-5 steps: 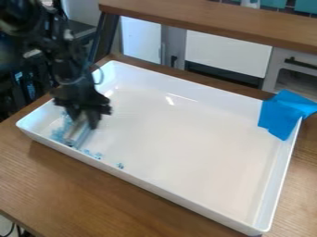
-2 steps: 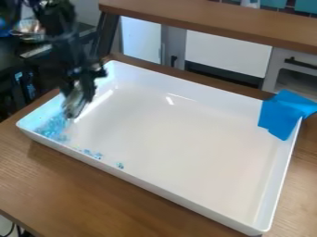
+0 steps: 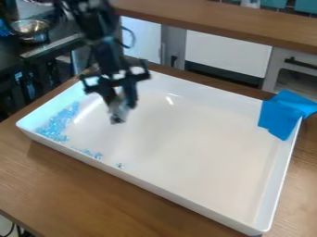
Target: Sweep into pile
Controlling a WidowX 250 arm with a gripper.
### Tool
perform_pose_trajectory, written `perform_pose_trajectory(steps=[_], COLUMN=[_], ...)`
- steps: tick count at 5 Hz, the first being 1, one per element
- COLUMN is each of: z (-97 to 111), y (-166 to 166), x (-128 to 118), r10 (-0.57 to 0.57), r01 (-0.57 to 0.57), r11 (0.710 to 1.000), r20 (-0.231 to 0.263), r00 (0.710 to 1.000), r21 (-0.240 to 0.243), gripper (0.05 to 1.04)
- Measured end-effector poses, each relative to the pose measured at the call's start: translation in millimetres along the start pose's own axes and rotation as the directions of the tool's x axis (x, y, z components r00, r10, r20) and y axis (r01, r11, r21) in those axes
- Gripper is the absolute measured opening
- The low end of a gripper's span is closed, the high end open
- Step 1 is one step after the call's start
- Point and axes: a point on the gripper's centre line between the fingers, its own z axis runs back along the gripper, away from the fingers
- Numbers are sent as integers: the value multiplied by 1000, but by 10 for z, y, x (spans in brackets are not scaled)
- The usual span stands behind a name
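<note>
Above the left-middle part of the white tray point(image 3: 180, 134), the gripper point(image 3: 122, 102) hangs down, shut on a small greyish-white tool point(image 3: 117, 115) that points downward. Small light-blue pieces point(image 3: 59, 122) lie in an elongated heap along the tray's left end, to the left of the gripper. A few more pieces point(image 3: 97, 155) are strung out along the near wall, and one small clump point(image 3: 120, 165) sits apart to their right. The tool is apart from all the pieces.
Blue cloth or tape point(image 3: 283, 113) drapes over the tray's right back corner. The tray's raised walls stand on a wooden table point(image 3: 93, 194). Behind is a wooden shelf point(image 3: 217, 18), and a metal bowl point(image 3: 31, 28) is at upper left.
The gripper has moved up from the tray's left end and then right, carrying the tool away from the pieces. More of the blue heap now shows.
</note>
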Motion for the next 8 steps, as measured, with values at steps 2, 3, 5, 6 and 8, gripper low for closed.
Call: perform_pose_trajectory(steps=[2, 3, 5, 6, 8], z=[-533, -628, -659, -614, -517], y=[-195, -272, -282, -147, 247], x=[-463, -464, -359, -269, -158], r10=[-200, -238, -241, -247, -280], r01=[195, 230, 226, 227, 248], r11=[980, 971, 970, 967, 955], r20=[132, 221, 238, 220, 222], r00=[971, 946, 941, 944, 934], r21=[43, 61, 89, 113, 163], gripper=[381, 381, 381, 381, 381])
